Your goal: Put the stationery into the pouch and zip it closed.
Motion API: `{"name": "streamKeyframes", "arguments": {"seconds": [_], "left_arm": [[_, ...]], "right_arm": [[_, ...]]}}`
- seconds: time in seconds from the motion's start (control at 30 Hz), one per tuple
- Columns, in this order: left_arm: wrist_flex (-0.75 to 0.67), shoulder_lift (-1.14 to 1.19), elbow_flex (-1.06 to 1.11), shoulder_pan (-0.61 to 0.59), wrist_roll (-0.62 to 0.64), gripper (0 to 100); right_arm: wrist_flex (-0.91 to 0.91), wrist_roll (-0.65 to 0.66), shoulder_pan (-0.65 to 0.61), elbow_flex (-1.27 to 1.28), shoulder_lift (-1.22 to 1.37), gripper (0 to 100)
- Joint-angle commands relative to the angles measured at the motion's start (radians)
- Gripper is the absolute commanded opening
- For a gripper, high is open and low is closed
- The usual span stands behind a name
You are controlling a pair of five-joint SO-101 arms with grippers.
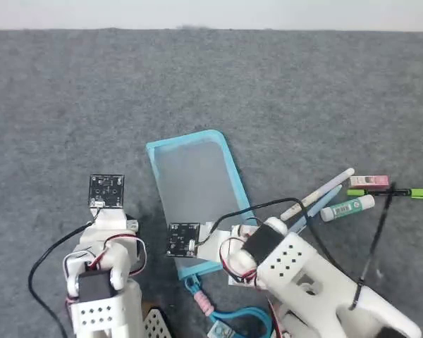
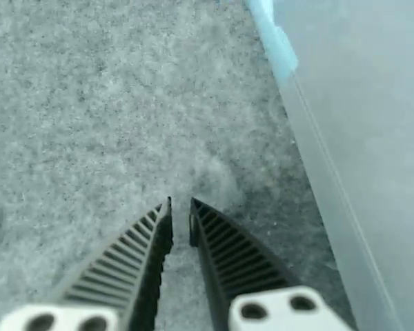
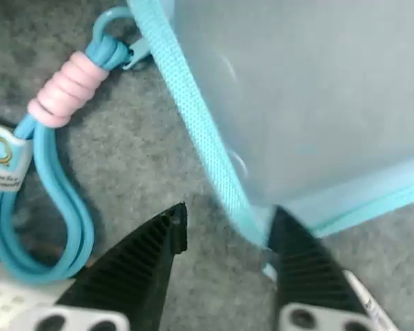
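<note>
turquoise pouch point(image 1: 197, 190) lies lengthwise away from the arms on the grey desk point(image 1: 56, 105), its near corner between my spread right fingers point(image 3: 148, 258), left fingers point(image 2: 145, 258) almost pressed together beside it, stationery point(image 1: 347, 207) to the right.

Your pouch point(image 1: 194, 186) lies flat on the grey table point(image 1: 70, 91), a frosted panel edged in light blue, turned at a slant. A blue cord point(image 3: 105, 49) with pink beads point(image 3: 60, 89) trails from its near corner. The stationery sits outside it, off to its right in a loose cluster: a white pen point(image 1: 317, 194), a blue pen point(image 1: 316, 208) just beside it, a green-labelled stick point(image 1: 347, 208), a small pink block point(image 1: 369, 181) and a green marker point(image 1: 402, 192).
</note>
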Motion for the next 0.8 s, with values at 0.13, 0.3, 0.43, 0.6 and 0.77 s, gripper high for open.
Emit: {"name": "streamKeyframes", "arguments": {"seconds": [0.13,0.3,0.43,0.6,0.77], "left_arm": [[0.003,-0.021,-0.007,-0.003,0.005,5],[0.003,-0.021,-0.007,-0.003,0.005,5],[0.003,-0.021,-0.007,-0.003,0.005,5],[0.003,-0.021,-0.007,-0.003,0.005,5],[0.003,-0.021,-0.007,-0.003,0.005,5]], "right_arm": [[-0.252,-0.046,0.03,-0.069,0.245,22.2],[-0.378,-0.103,0.156,-0.204,0.475,22.1],[-0.389,-0.161,0.251,-0.377,0.619,22.2],[-0.384,-0.253,0.332,-0.623,0.788,22.1],[-0.291,-0.287,0.38,-0.832,0.901,22.1]]}}
